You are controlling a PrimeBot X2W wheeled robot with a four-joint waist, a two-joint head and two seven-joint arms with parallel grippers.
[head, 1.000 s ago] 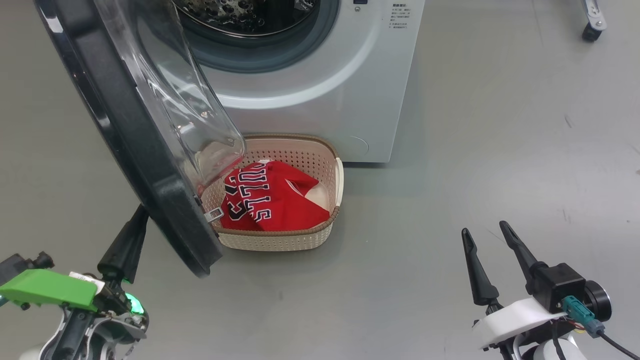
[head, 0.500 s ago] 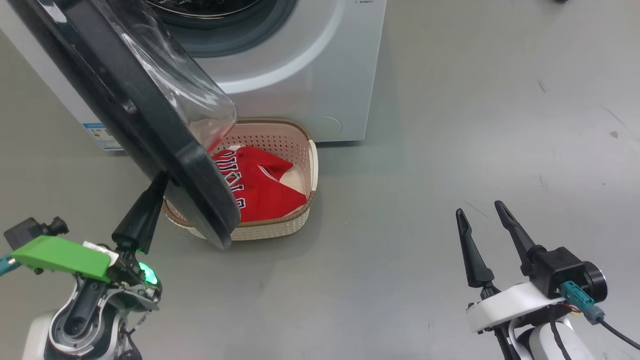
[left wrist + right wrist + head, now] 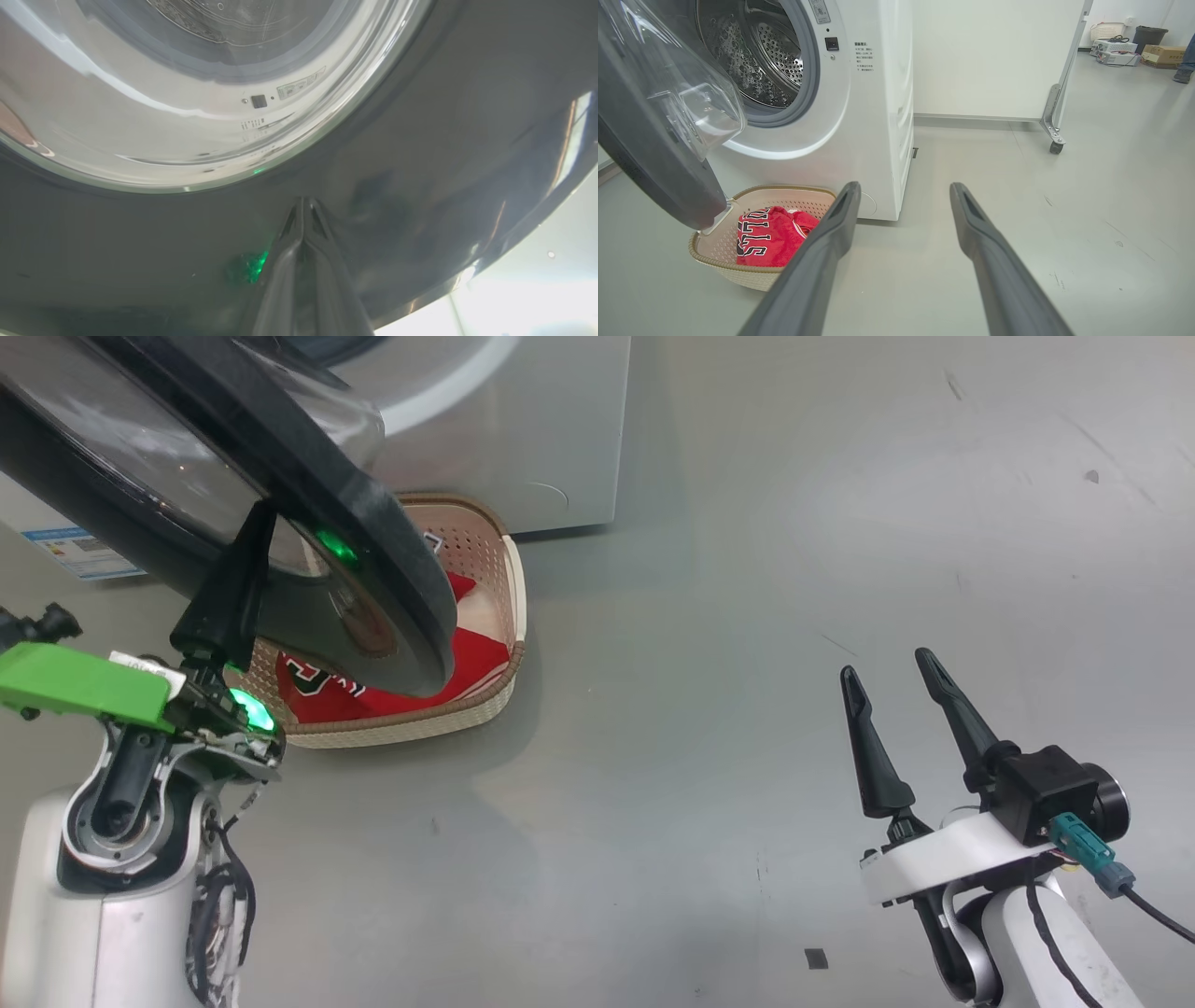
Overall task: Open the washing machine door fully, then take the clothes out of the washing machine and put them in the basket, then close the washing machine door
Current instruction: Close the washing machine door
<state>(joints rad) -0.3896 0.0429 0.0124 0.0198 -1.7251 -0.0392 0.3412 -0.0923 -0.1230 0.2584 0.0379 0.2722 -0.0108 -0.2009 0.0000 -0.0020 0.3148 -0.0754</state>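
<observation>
The white washing machine (image 3: 523, 429) stands at the top of the head view, its steel drum (image 3: 756, 56) bare in the right wrist view. The washing machine door (image 3: 373, 523) hangs half open over the basket (image 3: 401, 733), black rim outward. My left gripper (image 3: 257, 518) is shut, its tips pressed against the door's outer rim (image 3: 420, 140) just below the clear window (image 3: 187, 70). Red clothes (image 3: 770, 238) with black-white lettering lie in the cream basket (image 3: 738, 275). My right gripper (image 3: 882, 665) stands open over bare floor, holding nothing.
A blue label (image 3: 70, 551) sits low on the machine's front. A white partition on a caster (image 3: 1055, 144) stands behind the machine to the right. Boxes (image 3: 1162, 53) and a person's foot (image 3: 1183, 74) are far off. Grey floor spreads around the right arm.
The head camera has shifted. The door has swung toward the machine, its outer face now turned to me. My shut left gripper has moved level against its rim. The right gripper stays open.
</observation>
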